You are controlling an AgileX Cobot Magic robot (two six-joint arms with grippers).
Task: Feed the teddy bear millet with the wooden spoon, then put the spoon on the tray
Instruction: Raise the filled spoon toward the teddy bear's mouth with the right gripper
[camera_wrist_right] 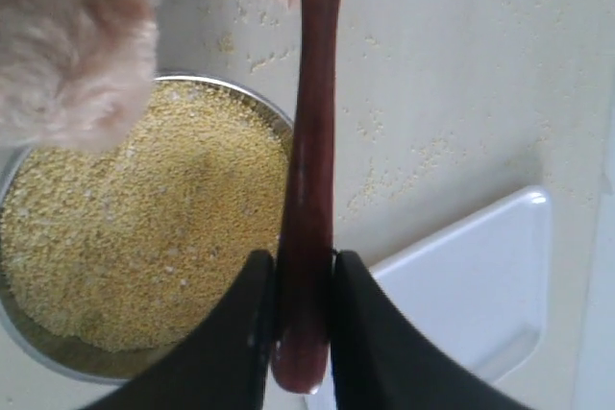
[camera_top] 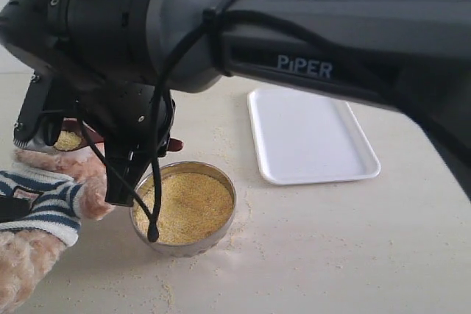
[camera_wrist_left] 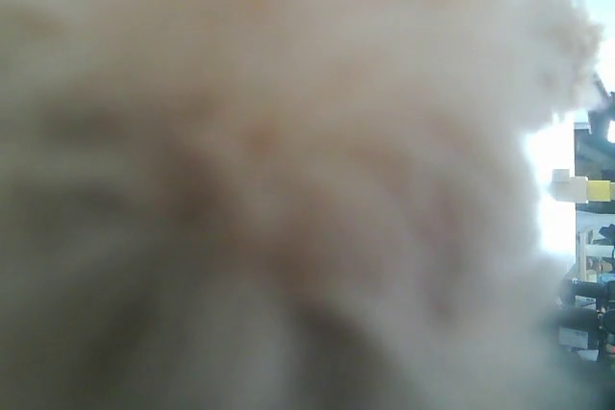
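Wooden spoon (camera_wrist_right: 312,93), handle clamped in the right gripper (camera_wrist_right: 303,266), runs lengthwise straight out from the jaws toward the teddy bear (camera_top: 51,207), with the tray (camera_top: 309,137) opposite.

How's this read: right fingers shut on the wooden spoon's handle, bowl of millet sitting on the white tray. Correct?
One thing is wrong: the bowl of millet stands on the table beside the tray, not on it, as the exterior view shows. The right fingers are shut on the wooden spoon handle.
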